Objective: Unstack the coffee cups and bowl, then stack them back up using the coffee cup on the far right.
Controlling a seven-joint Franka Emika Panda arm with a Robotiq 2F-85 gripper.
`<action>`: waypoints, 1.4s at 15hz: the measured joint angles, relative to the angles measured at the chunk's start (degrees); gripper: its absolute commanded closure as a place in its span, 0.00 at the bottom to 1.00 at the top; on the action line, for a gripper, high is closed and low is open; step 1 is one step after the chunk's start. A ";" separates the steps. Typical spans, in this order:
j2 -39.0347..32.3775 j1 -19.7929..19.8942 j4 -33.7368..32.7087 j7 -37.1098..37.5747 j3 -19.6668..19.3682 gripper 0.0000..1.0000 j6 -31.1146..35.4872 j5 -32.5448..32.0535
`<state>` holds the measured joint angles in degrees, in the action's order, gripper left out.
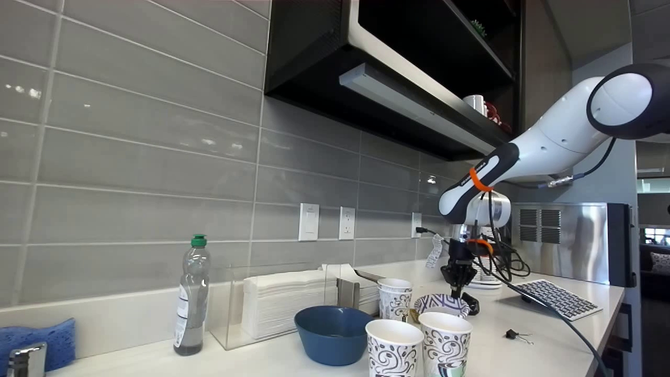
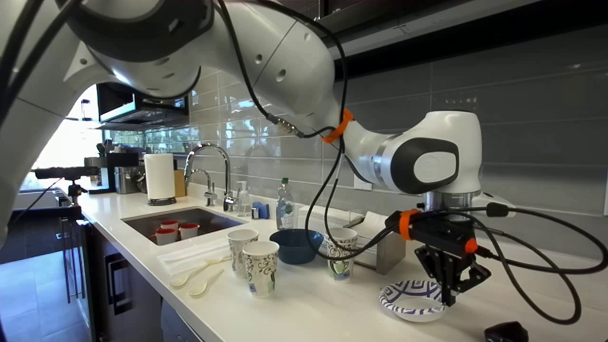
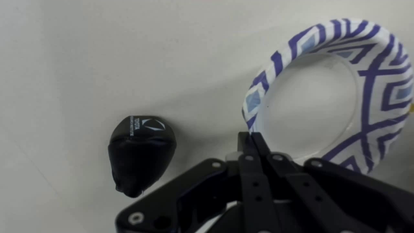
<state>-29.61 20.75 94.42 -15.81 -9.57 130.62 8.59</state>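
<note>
The gripper [image 3: 251, 135] pinches the paper bowl [image 3: 310, 106] by its rim, well apart from the blue bowl [image 1: 334, 345], near which we see two loose cups [image 1: 445, 343] and some nested cups [image 1: 393, 301]; we judge unstacking partly done, restacking left

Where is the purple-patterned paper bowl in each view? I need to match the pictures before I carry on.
Exterior view: paper bowl low, right of centre, its near side partly hidden by the rightmost coffee cup.
Exterior view: paper bowl at lower right.
Wrist view: paper bowl at right, partly hidden by the gripper.
Shared landmark: the gripper, fingertips at the bowl's rim in all three.
</note>
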 measured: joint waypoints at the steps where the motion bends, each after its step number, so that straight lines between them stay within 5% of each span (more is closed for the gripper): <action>1: 0.59 0.85 -0.58 -0.94 0.75 0.99 -1.41 1.41; 10: 7.55 4.96 -4.43 -11.56 4.22 0.99 -19.48 15.61; 21: 11.23 -0.61 -4.58 -9.96 4.61 0.99 -25.46 16.86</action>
<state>-18.38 20.14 89.84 -25.77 -4.96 105.16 25.45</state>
